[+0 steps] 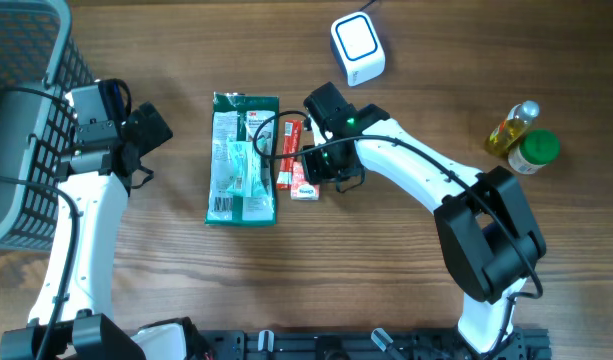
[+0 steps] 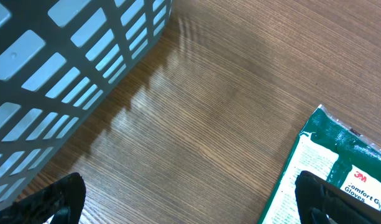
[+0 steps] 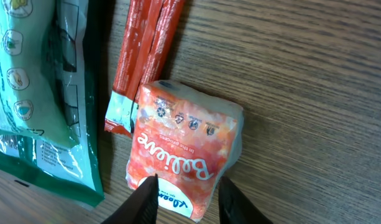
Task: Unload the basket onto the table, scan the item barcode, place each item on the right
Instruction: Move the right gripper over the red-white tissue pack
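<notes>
An orange-and-white tissue pack (image 3: 181,146) lies on the wooden table, right of a green gloves packet (image 3: 41,93) and below two red stick sachets (image 3: 146,56). My right gripper (image 3: 187,193) has its two dark fingers part open just above the near end of the tissue pack, one on each side. From overhead, the right gripper (image 1: 321,170) covers only part of the tissue pack (image 1: 304,190). A white scanner (image 1: 358,47) stands at the back. My left gripper (image 2: 190,199) hangs wide open over bare wood, its right finger (image 2: 327,199) to the left of the gloves packet (image 2: 339,168).
A grey mesh basket (image 1: 26,120) fills the far left, close behind the left gripper (image 1: 151,130). A yellow oil bottle (image 1: 513,127) and a green-lidded jar (image 1: 534,152) stand at the right. The gloves packet (image 1: 242,158) and red sachets (image 1: 291,150) lie mid-table.
</notes>
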Robot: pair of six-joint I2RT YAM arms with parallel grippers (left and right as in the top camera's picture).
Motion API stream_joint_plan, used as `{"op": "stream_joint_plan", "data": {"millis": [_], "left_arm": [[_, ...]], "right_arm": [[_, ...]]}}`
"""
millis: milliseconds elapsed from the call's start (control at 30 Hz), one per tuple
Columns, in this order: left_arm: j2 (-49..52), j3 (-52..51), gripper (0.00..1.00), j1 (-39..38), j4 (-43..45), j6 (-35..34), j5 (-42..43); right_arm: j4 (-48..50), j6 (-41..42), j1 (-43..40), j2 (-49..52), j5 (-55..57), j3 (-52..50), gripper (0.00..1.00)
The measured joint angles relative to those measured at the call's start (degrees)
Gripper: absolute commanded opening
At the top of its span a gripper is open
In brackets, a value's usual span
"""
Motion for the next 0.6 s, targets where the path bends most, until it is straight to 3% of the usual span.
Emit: {"op": "stream_joint_plan", "data": {"millis": [600], "left_arm": [[0.0, 0.0, 1.0, 0.0, 0.0, 0.0, 0.0]], "right_arm": [[1.9, 3.32, 0.0, 0.04, 1.46, -1.03, 0.29]]}}
